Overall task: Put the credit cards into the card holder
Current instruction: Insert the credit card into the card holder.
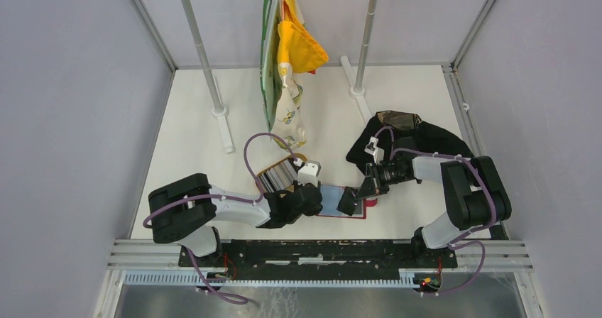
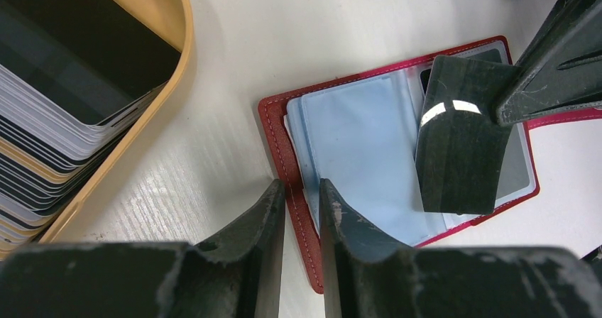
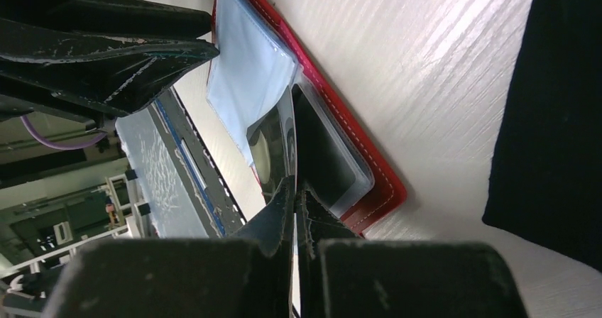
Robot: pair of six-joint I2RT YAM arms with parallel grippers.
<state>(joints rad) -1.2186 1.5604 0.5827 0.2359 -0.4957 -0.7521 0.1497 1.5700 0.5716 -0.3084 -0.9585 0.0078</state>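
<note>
The card holder (image 1: 353, 212) lies open on the table, a red wallet with pale blue plastic sleeves (image 2: 355, 147). My left gripper (image 2: 303, 190) stands at its left edge. Its jaws are nearly together, astride the red stitched rim, pinching it. My right gripper (image 3: 294, 187) is shut on a black credit card (image 2: 458, 147) and holds it tilted over the wallet's right half (image 3: 369, 162). The card's far end is at the sleeve there. Another dark card (image 3: 323, 147) lies inside that sleeve. Several more credit cards (image 2: 64, 98) are stacked in a tan tray (image 2: 167, 69).
A black cloth (image 1: 419, 137) lies behind my right arm. It also fills the right edge of the right wrist view (image 3: 554, 105). A rack with hanging cloths (image 1: 287, 62) stands at the back on two poles. A metal rail (image 1: 319, 250) runs along the near edge.
</note>
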